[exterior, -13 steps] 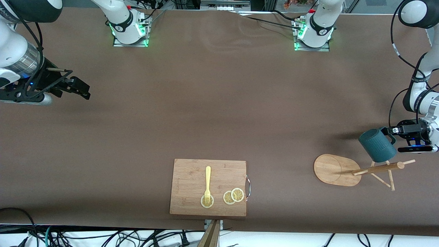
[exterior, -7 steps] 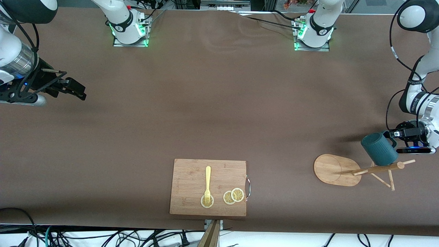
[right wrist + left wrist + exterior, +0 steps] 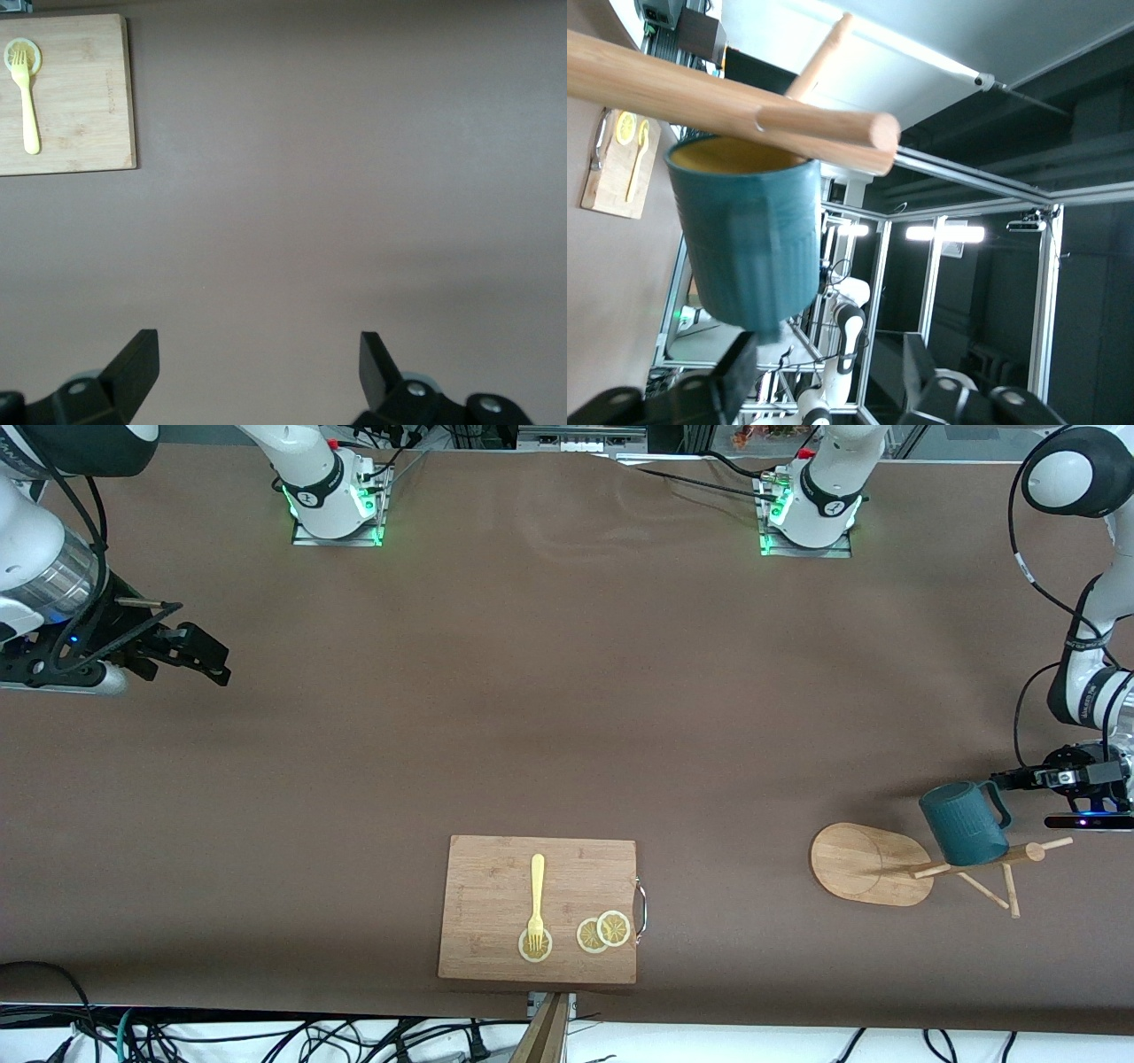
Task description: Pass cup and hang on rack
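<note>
The dark teal cup (image 3: pixel 964 825) hangs on its side at the top of the wooden rack (image 3: pixel 864 864), against its pole and pegs, toward the left arm's end of the table. My left gripper (image 3: pixel 1012 779) is open and empty beside the cup, just off its handle. In the left wrist view the cup (image 3: pixel 749 239) sits under the rack's pole (image 3: pixel 700 97), ahead of my left gripper (image 3: pixel 830 354), whose fingers are spread clear of it. My right gripper (image 3: pixel 208 662) is open and empty, waiting over bare table at the right arm's end; the right wrist view (image 3: pixel 257 350) shows it over bare table too.
A bamboo cutting board (image 3: pixel 496 886) lies near the front edge at mid-table, with a yellow fork (image 3: pixel 537 895) and lemon slices (image 3: pixel 604 932) on it. It also shows in the right wrist view (image 3: pixel 80 97). Brown table covers the rest.
The left gripper has let go of the cup and drawn back from it. The cup has dropped slightly and settled against the rack. The right arm has barely shifted.
</note>
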